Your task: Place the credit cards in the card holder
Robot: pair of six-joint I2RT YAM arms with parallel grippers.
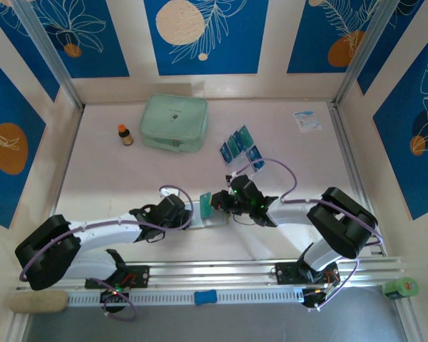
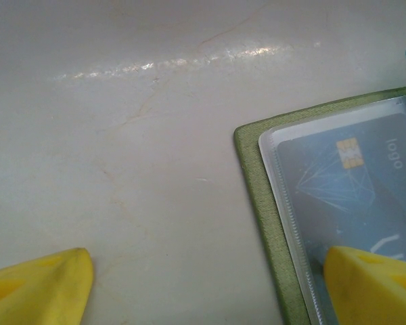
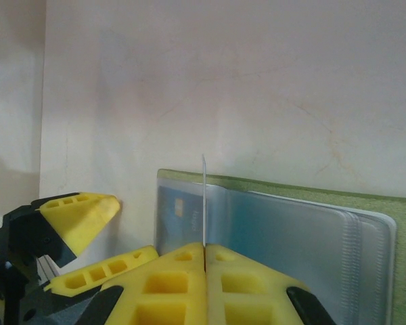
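Olive holder [image 2: 257,203], open flat on desk [image 2: 122,135]; right end effector [image 3: 204,254] pinches one card [image 3: 204,203] upright over it; left end effector [image 2: 206,271] spread wide, empty.

The word "logo" stands in pale letters, turned sideways, on the blue-grey plastic credit card [image 2: 352,196] under a clear sleeve [image 2: 284,203], right side of the left wrist view. Print on the white-and-blue paper packet [image 1: 307,120], upper right of the top view, is too small to read.

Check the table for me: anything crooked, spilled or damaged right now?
Nothing stands out. The card holder lies open and flat with one card sleeved; the right claw pinches a second card upright near its sleeves; the spare cards lie fanned, none visibly bent.
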